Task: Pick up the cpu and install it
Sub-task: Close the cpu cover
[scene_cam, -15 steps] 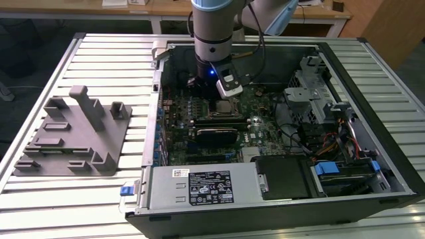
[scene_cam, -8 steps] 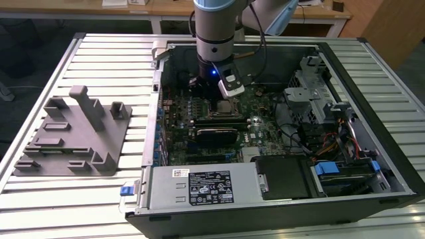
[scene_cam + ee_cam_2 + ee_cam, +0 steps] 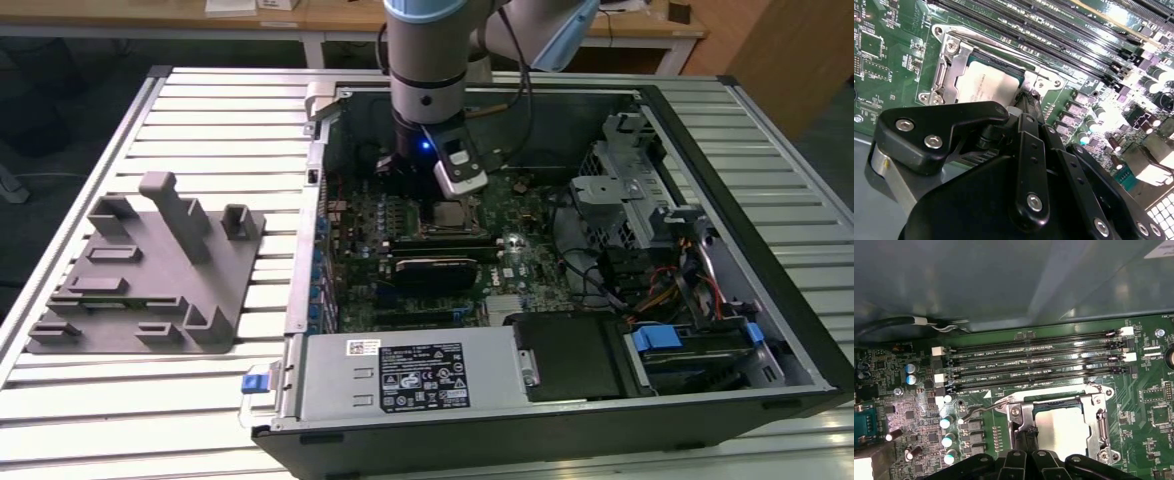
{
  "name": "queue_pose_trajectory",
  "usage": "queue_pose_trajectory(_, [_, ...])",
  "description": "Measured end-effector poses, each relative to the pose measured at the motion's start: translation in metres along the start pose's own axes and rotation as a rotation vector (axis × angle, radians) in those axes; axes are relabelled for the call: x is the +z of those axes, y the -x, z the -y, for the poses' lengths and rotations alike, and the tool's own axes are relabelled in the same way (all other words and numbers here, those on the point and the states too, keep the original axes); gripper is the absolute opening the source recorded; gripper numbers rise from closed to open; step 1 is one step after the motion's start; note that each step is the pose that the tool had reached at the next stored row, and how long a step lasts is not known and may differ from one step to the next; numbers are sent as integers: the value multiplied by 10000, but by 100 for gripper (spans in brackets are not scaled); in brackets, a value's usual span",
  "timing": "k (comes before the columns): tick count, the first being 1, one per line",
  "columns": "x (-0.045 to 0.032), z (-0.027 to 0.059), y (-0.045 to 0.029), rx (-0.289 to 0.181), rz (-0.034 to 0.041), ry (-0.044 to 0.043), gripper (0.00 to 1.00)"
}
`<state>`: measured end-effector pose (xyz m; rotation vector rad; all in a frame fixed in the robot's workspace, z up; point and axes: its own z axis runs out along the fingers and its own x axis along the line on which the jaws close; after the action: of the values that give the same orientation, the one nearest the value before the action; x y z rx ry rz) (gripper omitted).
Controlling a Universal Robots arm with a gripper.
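Cpu [image 3: 985,85] lies flat in metal socket frame [image 3: 951,62] on green board [image 3: 894,65], near centre of exterior view. Claw [image 3: 1027,102] pressed together, tip at cpu edge.

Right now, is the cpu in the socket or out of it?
In: the cpu lies flat within the metal socket frame in both wrist views.

The cpu [image 3: 986,85] is showing a pale metal top, softly matt, and the socket frame [image 3: 949,65] is gleaming like bright polished steel. The motherboard [image 3: 884,75] is shining with a glossy green lacquer. The gripper [image 3: 1027,101] is looking smooth and matt black on its links, with shiny metal screws catching the light. In the exterior view, the grey tray [image 3: 147,270] is reading as dull plastic, and the table [image 3: 200,110] is glinting as ribbed bare metal.
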<state>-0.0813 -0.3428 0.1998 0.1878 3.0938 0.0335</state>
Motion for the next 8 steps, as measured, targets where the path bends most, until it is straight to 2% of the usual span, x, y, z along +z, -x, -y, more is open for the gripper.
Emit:
queue_pose_trajectory(4, [-14, 1, -1, -1, -1, -2, 11])
queue_pose_trajectory(8, [-69, -1, 2, 0, -1, -1, 11])
